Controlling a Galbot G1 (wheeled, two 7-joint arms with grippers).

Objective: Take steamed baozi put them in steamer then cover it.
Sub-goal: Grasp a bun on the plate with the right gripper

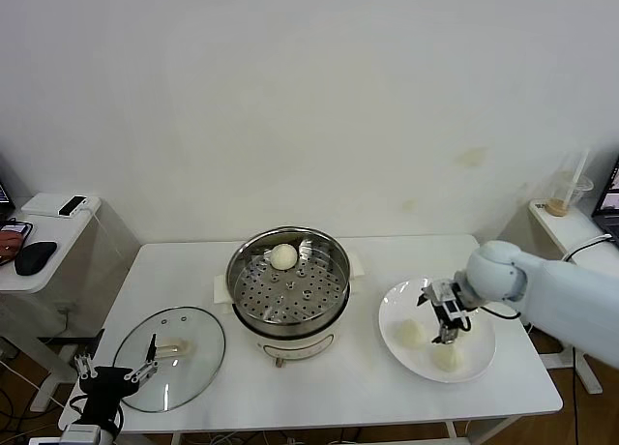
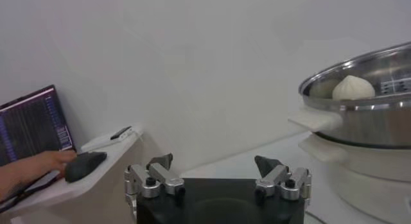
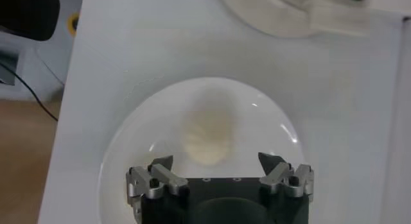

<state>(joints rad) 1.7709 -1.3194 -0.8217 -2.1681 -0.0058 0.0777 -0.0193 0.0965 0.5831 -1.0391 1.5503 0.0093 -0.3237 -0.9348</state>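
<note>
The shiny steamer (image 1: 288, 281) stands mid-table on its white base, with one steamed baozi (image 1: 283, 256) at the back of its perforated floor. Two more baozi (image 1: 412, 333) (image 1: 447, 358) lie on a white plate (image 1: 392, 317) to the right. My right gripper (image 1: 447, 314) hovers open just above that plate. In the right wrist view a baozi (image 3: 207, 137) lies just beyond the spread right gripper (image 3: 216, 161), untouched. The glass cover (image 1: 170, 343) lies flat at the table's front left. My left gripper (image 1: 114, 368) waits open at the cover's near edge, holding nothing.
In the left wrist view the steamer (image 2: 379, 110) and its baozi (image 2: 352, 88) show beyond the open left gripper (image 2: 215, 162). A side table (image 1: 44, 247) at the left carries a mouse, a phone and a person's hand. A cup (image 1: 566, 195) stands on a shelf at the far right.
</note>
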